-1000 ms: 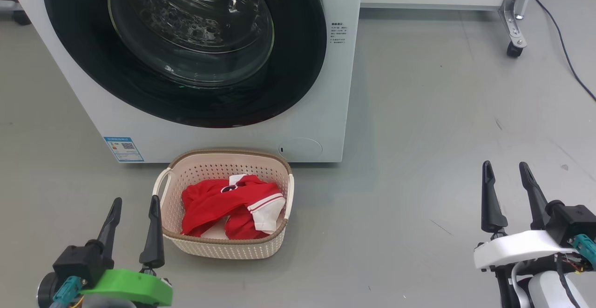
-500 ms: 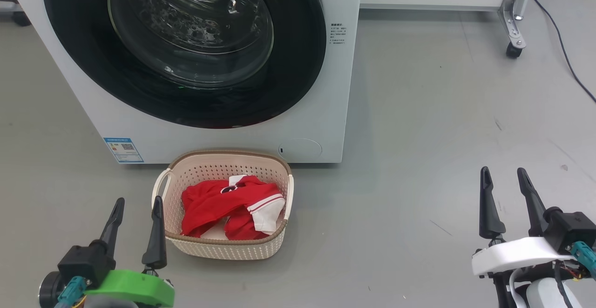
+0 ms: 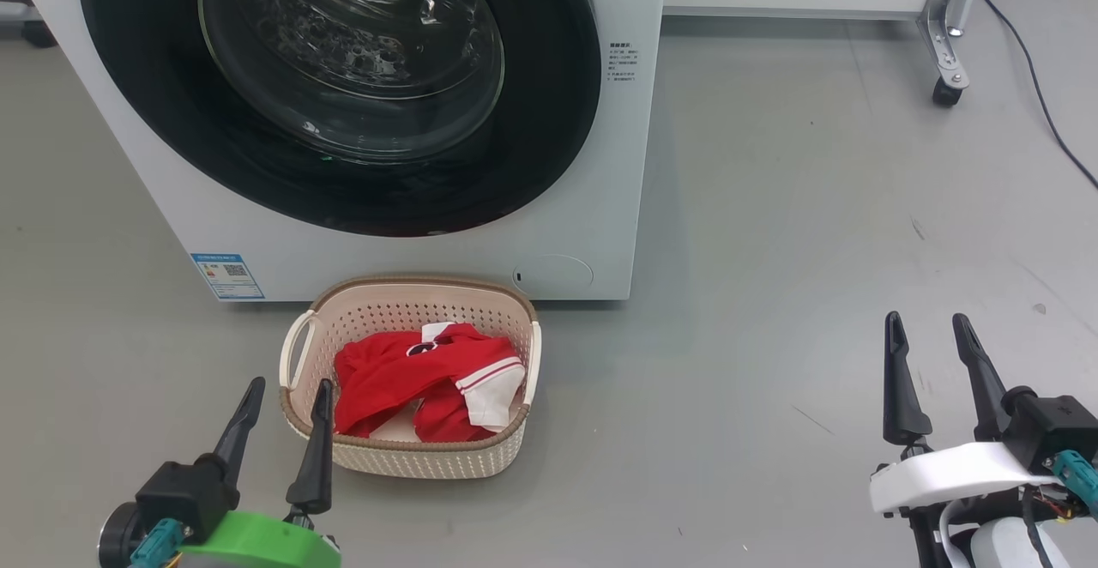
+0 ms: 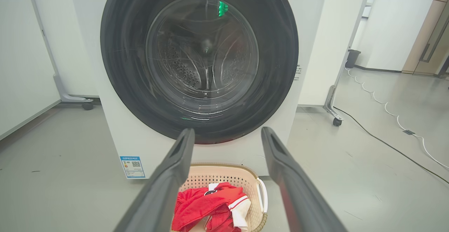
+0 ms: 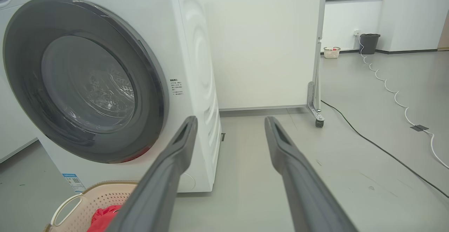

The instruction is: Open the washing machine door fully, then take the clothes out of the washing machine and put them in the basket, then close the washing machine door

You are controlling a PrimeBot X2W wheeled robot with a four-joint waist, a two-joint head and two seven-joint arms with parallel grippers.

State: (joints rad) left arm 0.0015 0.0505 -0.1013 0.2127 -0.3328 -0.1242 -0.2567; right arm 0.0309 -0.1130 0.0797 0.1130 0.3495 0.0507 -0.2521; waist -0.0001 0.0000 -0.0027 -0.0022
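The white washing machine (image 3: pixel 592 208) stands ahead with its round black door (image 3: pixel 549 139) shut flat against the front; the speckled drum shows through the glass. The cream basket (image 3: pixel 420 461) sits on the floor just before it, and the red clothes (image 3: pixel 403 375) with white trim lie inside. My left gripper (image 3: pixel 287 388) hovers open at the basket's near left corner, nothing between its fingers. My right gripper (image 3: pixel 925 323) stands open and bare over the floor, far right of the basket. The left wrist view faces the door (image 4: pixel 280 56) and the basket (image 4: pixel 257 221).
A white partition on a metal leg with a caster (image 3: pixel 946 92) stands behind the machine at the right. A black cable (image 3: pixel 1042 96) runs along the grey floor at the far right. Open floor lies between the basket and my right gripper.
My left gripper has shifted right and a little down the view, now at the basket's near left corner. The right gripper has barely moved. Door, basket and clothes have not moved.
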